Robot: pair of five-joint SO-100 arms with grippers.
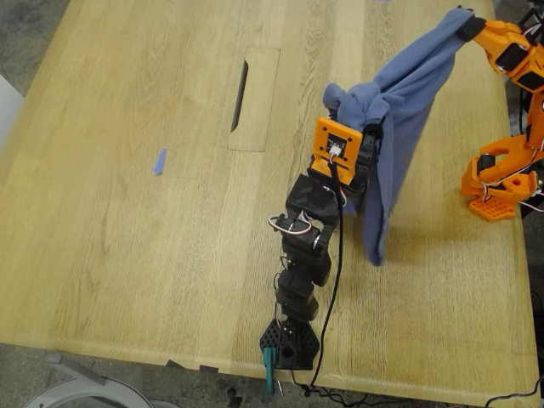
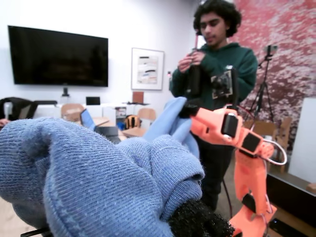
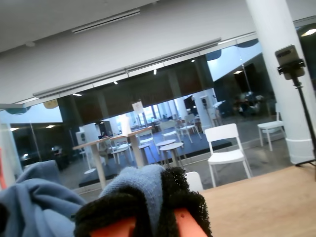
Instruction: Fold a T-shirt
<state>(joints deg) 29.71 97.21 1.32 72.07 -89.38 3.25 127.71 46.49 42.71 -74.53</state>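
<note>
While my first gripper (image 1: 344,102) and my second gripper (image 1: 466,24) each clamp a bunch of the T-shirt (image 1: 399,127), it hangs above the table (image 1: 127,212), no fold yet laid.

my first gripper (image 1: 353,115) raised, my second gripper (image 1: 466,25) raised, jaws clamped

No text, label, brand or number can be read in any view. A framed print (image 2: 147,68) on the wall is seen in the first wrist view — only blurred blocks are made out. A small sign (image 3: 137,106) is seen in the second wrist view — its marks are too small.
</note>
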